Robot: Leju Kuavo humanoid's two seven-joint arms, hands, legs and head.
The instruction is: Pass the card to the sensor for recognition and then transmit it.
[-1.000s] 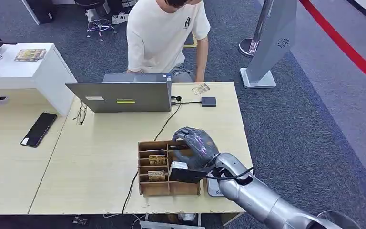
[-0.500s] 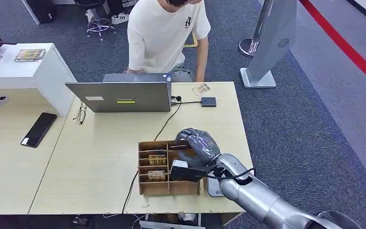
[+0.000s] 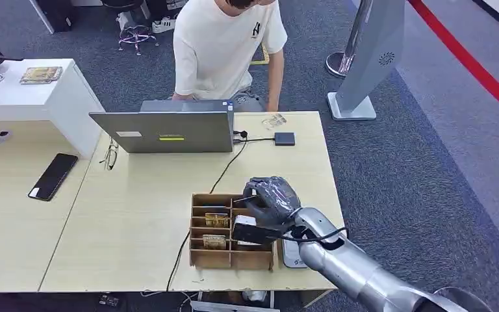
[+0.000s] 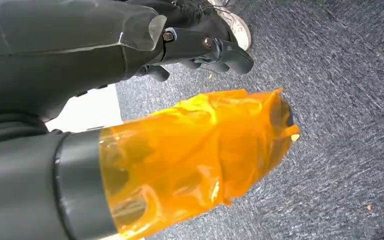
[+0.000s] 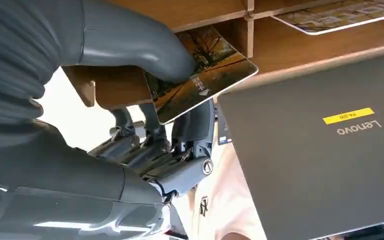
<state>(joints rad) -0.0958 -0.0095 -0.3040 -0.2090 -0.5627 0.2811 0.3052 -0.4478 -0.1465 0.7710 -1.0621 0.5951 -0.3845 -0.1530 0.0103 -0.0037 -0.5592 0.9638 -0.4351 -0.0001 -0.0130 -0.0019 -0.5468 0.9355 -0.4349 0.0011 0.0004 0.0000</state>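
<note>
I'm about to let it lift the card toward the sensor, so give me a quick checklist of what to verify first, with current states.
1. Card held by right hand: ok, thumb pressed on it.
2. Card clear of wooden organizer: no, hand hangs over the compartments.
3. Sensor's position: cannot tell.
4. Cable out of the lift path: ok, it runs beside the organizer.
5. Person clear of the arm: ok, behind laptop.
6. Left hand idle: ok, over the floor.

Right hand point(image 3: 271, 198) nearer, card point(image 5: 197, 75) pinched.
</note>
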